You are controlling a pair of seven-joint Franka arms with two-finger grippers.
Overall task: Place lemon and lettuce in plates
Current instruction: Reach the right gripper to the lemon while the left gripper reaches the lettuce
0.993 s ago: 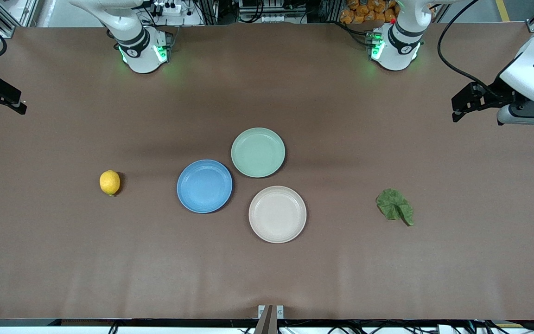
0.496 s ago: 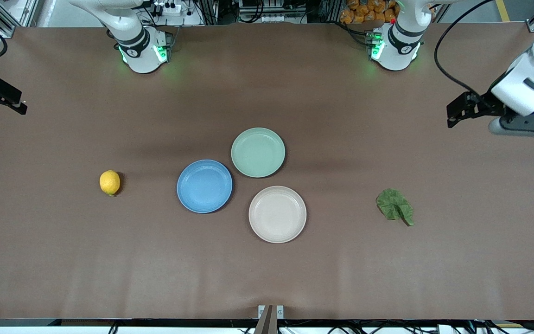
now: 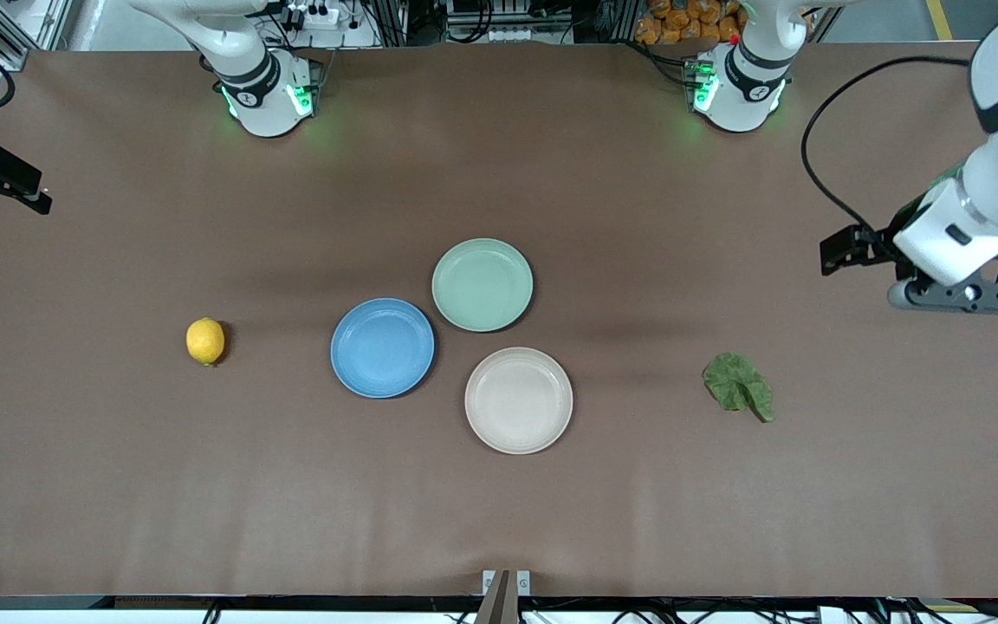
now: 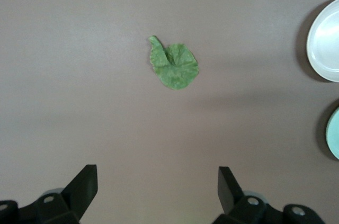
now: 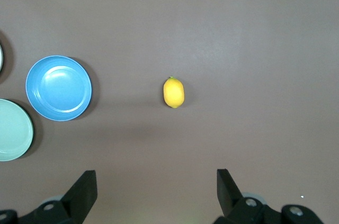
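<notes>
The yellow lemon [image 3: 205, 341] lies on the table toward the right arm's end and shows in the right wrist view [image 5: 174, 92]. The dark-green lettuce [image 3: 737, 386] lies toward the left arm's end and shows in the left wrist view [image 4: 174, 64]. The blue plate [image 3: 382, 347] and the beige plate [image 3: 518, 399] sit empty at mid-table. My left gripper [image 3: 841, 251] hangs open and empty in the air over bare table beside the lettuce [image 4: 158, 181]. My right gripper [image 3: 31, 199] waits open and empty at the right arm's end of the table [image 5: 156, 181].
A pale green plate [image 3: 482, 284] sits empty, near the blue plate and close to the beige one, farther from the front camera than both. The brown table [image 3: 499, 520] is bare around the lemon and the lettuce.
My left arm has swung its gripper down toward the lettuce's part of the table. The right arm, lemon, lettuce and plates have not moved.
</notes>
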